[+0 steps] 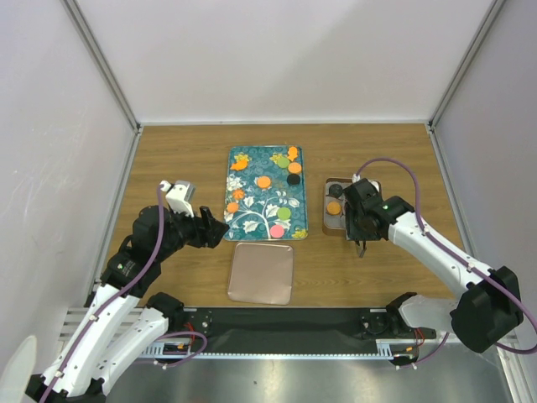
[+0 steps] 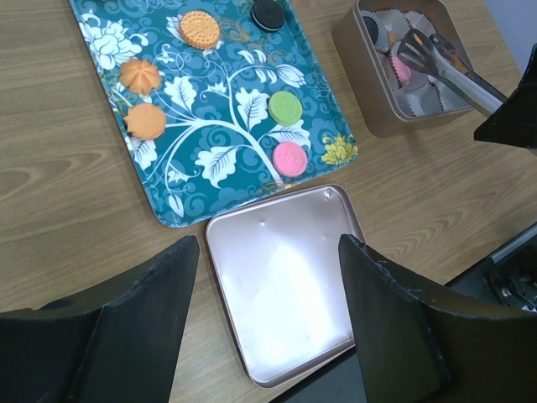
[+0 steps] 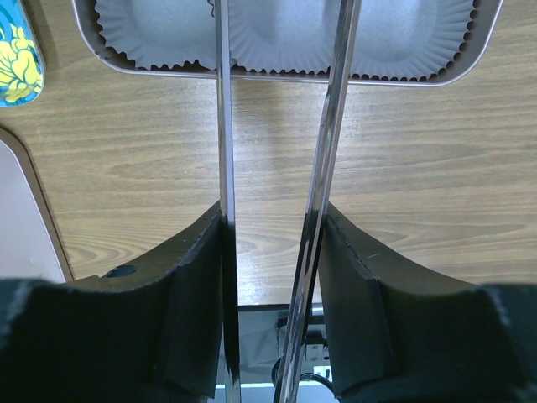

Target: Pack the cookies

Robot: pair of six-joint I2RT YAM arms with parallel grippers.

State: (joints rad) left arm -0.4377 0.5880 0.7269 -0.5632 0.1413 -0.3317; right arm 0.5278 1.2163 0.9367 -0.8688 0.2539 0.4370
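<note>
Two arms in play, and the right one has the action. The right gripper has its jaws clamped around a pair of metal tongs, one steel arm against each inner face with a gap between the two. The tongs reach forward over the near wall of the tin, their slotted tip over the white paper cups inside.

Over on the other side, the left gripper hovers with jaws spread wide and nothing between them. It hangs above the bare wood to the left of the tray and the rose-gold lid, which lies flat on the wooden surface just in front of the tray.

And the cookies? Most sit on the teal flowered tray in the middle. An orange round one and a black one lie toward the far end, and a green one and a pink one sit close together by the corner nearest the lid.

From above, two more show inside the tin, a dark one at the far end and an orange one nearer the arms (the wrist view cannot confirm the colours, since the tongs cover part of it). Tin and tray stand side by side, not touching, with the tin on the right.
</note>
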